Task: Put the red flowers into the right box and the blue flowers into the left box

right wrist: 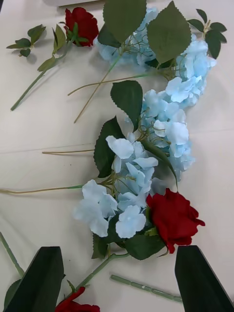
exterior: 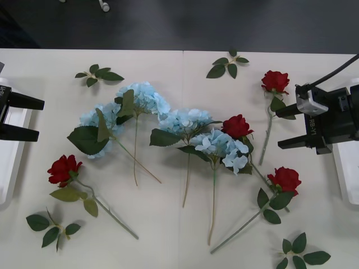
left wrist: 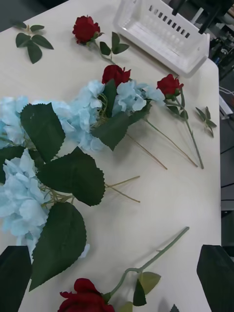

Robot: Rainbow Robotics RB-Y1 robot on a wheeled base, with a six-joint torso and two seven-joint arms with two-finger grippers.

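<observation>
Several red flowers lie on the white table: roses at the left (exterior: 63,169), at the back right (exterior: 275,81), in the middle (exterior: 236,126) and at the front right (exterior: 285,179). Several blue flowers (exterior: 145,98) (exterior: 221,148) lie across the centre with overlapping stems. The left box (exterior: 11,162) sits at the left edge, the right box (exterior: 348,174) at the right edge. My left gripper (exterior: 40,119) hovers open over the left box. My right gripper (exterior: 279,130) is open beside the right box, facing the middle rose (right wrist: 173,219). The left wrist view has the near rose (left wrist: 83,295) and the right box (left wrist: 163,31).
Loose green leaf sprigs lie at the back left (exterior: 100,74), back centre (exterior: 229,64), front left (exterior: 50,227) and front right (exterior: 300,252). The table's far edge meets a dark floor. Bare table lies along the front centre.
</observation>
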